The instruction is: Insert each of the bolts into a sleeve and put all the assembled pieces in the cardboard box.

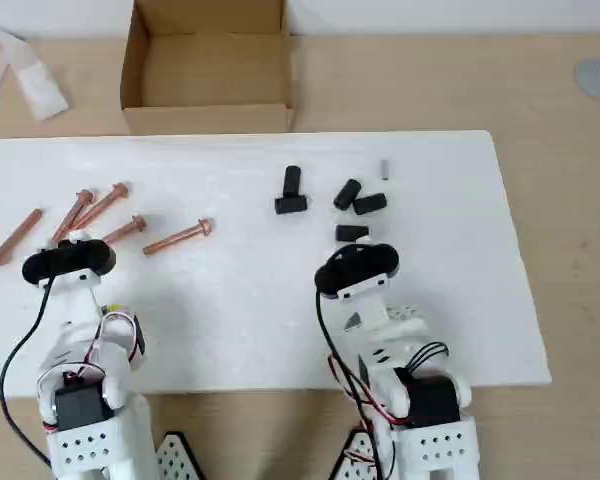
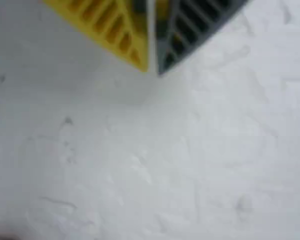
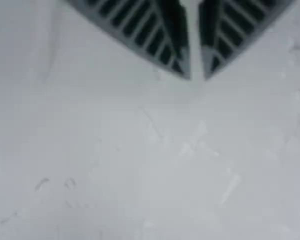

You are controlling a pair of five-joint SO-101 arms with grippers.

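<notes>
Several copper bolts (image 1: pixel 177 237) lie scattered on the left part of the white foam board (image 1: pixel 240 310). Several black sleeves (image 1: pixel 347 194) lie loose near the board's middle, one of them (image 1: pixel 352 232) just ahead of the right arm. The open cardboard box (image 1: pixel 208 65) stands behind the board. My left gripper (image 2: pixel 152 67) points down at bare board close behind the bolts, its yellow and grey fingers together with nothing between them. My right gripper (image 3: pixel 196 75) also hangs shut over bare board, just short of the sleeves.
A small grey piece (image 1: pixel 385 169) lies on the board beyond the sleeves. Crumpled clear plastic (image 1: pixel 25 80) sits on the wooden table at the far left. A grey disc (image 1: pixel 598 77) is set in the table at the far right.
</notes>
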